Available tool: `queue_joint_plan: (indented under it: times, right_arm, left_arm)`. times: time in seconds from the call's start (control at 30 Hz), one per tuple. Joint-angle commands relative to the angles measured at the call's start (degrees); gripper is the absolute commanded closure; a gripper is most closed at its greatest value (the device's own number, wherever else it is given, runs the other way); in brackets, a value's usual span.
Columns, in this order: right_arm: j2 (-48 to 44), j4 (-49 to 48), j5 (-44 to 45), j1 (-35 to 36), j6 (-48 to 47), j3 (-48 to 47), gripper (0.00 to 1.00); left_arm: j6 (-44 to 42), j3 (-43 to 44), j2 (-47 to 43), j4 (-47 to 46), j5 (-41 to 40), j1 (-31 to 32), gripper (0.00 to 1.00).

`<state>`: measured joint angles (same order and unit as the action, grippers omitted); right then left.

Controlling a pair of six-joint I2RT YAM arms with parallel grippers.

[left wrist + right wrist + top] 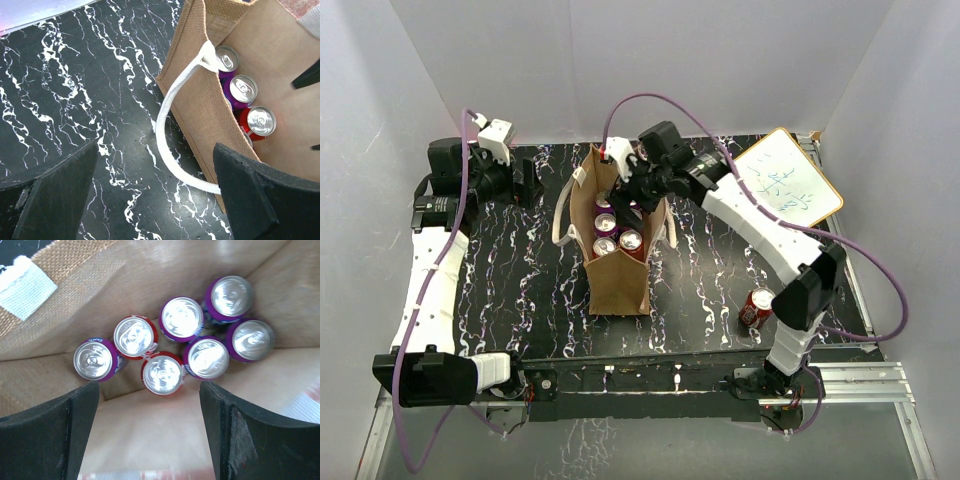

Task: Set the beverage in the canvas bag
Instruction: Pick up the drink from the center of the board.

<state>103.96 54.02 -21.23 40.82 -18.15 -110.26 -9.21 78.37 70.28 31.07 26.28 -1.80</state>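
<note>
The brown canvas bag (617,280) stands upright mid-table with cream handles (563,215). Several purple and red cans (617,232) stand inside it; the right wrist view looks straight down on them (163,374). My right gripper (628,190) hovers over the bag's far opening, open and empty (150,430). One red can (756,307) stands on the table by the right arm's base. My left gripper (527,183) is open and empty, left of the bag; its view shows the bag's side (200,100), a handle (170,130) and cans (261,121).
A whiteboard (788,187) lies at the back right corner. White walls enclose the black marbled table (520,290). The metal frame rail (860,380) runs along the near edge.
</note>
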Motion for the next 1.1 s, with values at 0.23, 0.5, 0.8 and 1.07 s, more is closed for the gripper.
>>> queue_joint_plan:
  times: [0.23, 0.5, 0.8, 1.07]
  right_arm:
    - [-17.25, -2.60, 9.54, -7.86, -3.36, 6.42, 0.15]
    - [-26.87, -0.71, 13.33, -14.76, -4.44, 22.90, 0.13]
    - [-31.88, 7.56, 15.93, -21.49, -10.20, 35.72, 0.09]
    - [-33.18, 16.67, 16.05, -26.81, -17.68, 41.55, 0.07]
  left_arm:
    - [-2.44, 5.39, 1.60, -0.57, -7.59, -0.43, 0.03]
    - [-3.07, 1.93, 0.77, -5.51, -4.12, -0.42, 0.03]
    - [-1.71, -0.46, 2.06, -9.15, -3.35, -0.41, 0.03]
    - [0.06, -1.86, 2.64, -10.73, -1.44, -0.44, 0.03]
